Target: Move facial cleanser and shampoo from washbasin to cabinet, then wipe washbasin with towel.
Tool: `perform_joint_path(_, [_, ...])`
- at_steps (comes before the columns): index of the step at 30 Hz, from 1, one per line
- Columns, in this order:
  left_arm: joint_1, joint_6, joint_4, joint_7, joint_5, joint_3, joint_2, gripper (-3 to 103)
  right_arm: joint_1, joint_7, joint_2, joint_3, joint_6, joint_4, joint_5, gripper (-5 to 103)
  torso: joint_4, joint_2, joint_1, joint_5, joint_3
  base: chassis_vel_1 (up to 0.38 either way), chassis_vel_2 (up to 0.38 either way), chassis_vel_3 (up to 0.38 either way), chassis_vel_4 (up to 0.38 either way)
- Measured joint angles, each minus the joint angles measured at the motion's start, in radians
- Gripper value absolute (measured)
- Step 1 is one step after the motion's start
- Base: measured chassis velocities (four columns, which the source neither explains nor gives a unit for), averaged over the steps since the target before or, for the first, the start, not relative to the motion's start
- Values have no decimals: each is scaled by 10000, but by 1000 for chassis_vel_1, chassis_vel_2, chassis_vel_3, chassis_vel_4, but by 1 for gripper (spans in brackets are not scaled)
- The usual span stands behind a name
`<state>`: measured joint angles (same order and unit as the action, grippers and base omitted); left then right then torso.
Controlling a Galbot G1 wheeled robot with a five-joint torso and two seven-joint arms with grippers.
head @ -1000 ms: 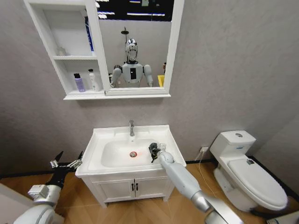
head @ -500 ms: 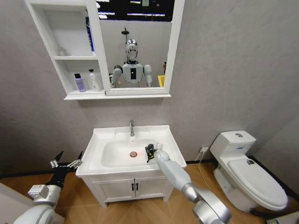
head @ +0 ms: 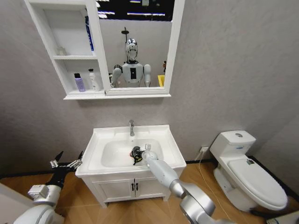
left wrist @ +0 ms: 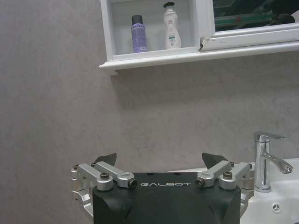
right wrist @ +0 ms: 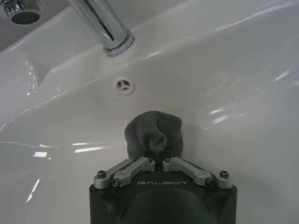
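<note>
The wiping step is in hand. In the lower middle of the head view, the right hand [head: 136,155] is seen down inside the white rectangular ceramic washbasin [head: 164,135], right over the drain area, its fingers clamped on the small dark grey soft towel [head: 135,154]. From the right wrist view the grip is confirmed: the grey cloth [right wrist: 153,134] is bunched between the closed fingertips and pressed onto the glossy basin floor, with the round overflow hole [right wrist: 124,85] and the chrome tap [right wrist: 100,25] near it, toward the top of that frame.

At the lower left of the head view, the left hand [head: 66,162] is held beside the basin, close to its left edge, fingers spread wide and holding nothing.

Up in the upper left of the frame, the tall white open-shelved cabinet [head: 65,58] joined to the mirror is already stocked: a purple bottle [head: 79,82] and a white bottle [head: 93,80] stand side by side on its lowest shelf, so the moving part is judged done.

For the next move, steady downward pressure and a sweep across the bowl would be called for, with the tap kept clear of the wrist.
</note>
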<state>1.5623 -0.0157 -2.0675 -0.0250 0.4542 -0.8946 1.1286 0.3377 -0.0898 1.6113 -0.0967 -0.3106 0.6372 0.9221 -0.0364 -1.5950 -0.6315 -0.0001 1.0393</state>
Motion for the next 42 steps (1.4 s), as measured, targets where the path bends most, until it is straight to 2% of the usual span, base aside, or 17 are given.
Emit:
perform_joint_path(1, [0,0,0,0,0,0,0,100,24,77,-2,-2,14,-8,-40,2,-1,0,0,0,0,0,0,0,0])
perform_joint_path(3, [0,0,0,0,-1,0,0,100,155,-705,-18,204,53,-68,-1898,2,-1,0,2,1,0,0,0,0,0])
perform_joint_path(4, [0,0,0,0,-1,0,0,100,155,-705,-18,204,53,-68,-1898,2,-1,0,2,1,0,0,0,0,0])
perform_joint_path(5, [0,0,0,1,0,0,0,100,215,-1009,-19,279,118,22,-2879,2,-1,-1,1,1,0,0,0,0,0])
perform_joint_path(6, [0,0,0,1,0,0,0,100,215,-1009,-19,279,118,22,-2879,2,-1,-1,1,1,0,0,0,0,0])
perform_joint_path(10, [0,0,0,0,-1,0,0,100,207,-1208,-24,492,582,-40,-4398,2,-1,-1,2,1,-1,0,0,0,0])
perform_joint_path(16, [0,0,0,0,0,0,0,100,-51,-808,-29,721,909,-520,-4119,2,-1,-2,2,1,0,0,0,0,0])
perform_joint_path(19, [0,0,0,0,-1,0,0,100,-215,94,-39,658,1237,-778,-2685,2,1,-2,2,0,0,0,0,0,0])
perform_joint_path(20, [0,0,0,0,-1,0,0,100,-215,94,-39,658,1237,-778,-2685,2,1,-2,2,0,0,0,0,0,0])
perform_joint_path(22, [0,0,0,0,-1,0,0,100,-315,866,-31,546,1250,-912,-1244,2,-5,-1,1,2,0,0,0,0,0])
perform_joint_path(25, [0,0,0,0,0,0,0,100,-413,1572,-32,665,1260,-1248,-869,2,-4,-2,2,1,-1,0,0,0,0])
perform_joint_path(29, [0,0,0,1,0,0,0,100,-430,1931,-35,736,1172,-1437,-755,2,0,-1,2,1,0,0,0,0,0])
perform_joint_path(34, [0,0,0,0,0,0,0,100,-505,2010,-34,738,835,-1424,-21,2,-1,-2,2,1,-1,0,0,0,0])
perform_joint_path(37, [0,0,0,0,0,0,0,100,-468,1452,-29,726,485,-1261,149,2,-3,-1,2,1,-1,0,0,0,0])
perform_joint_path(39, [0,0,0,0,0,0,0,100,-405,1111,-27,717,388,-1216,-193,2,-3,-2,1,2,-1,0,0,0,0])
perform_joint_path(41, [0,0,0,0,-1,0,0,100,-181,388,-28,745,391,-1126,-1928,2,-2,-2,2,1,-1,0,0,0,0])
perform_joint_path(42, [0,0,0,0,-1,0,0,100,-181,388,-28,745,391,-1126,-1928,2,-2,-2,2,1,-1,0,0,0,0])
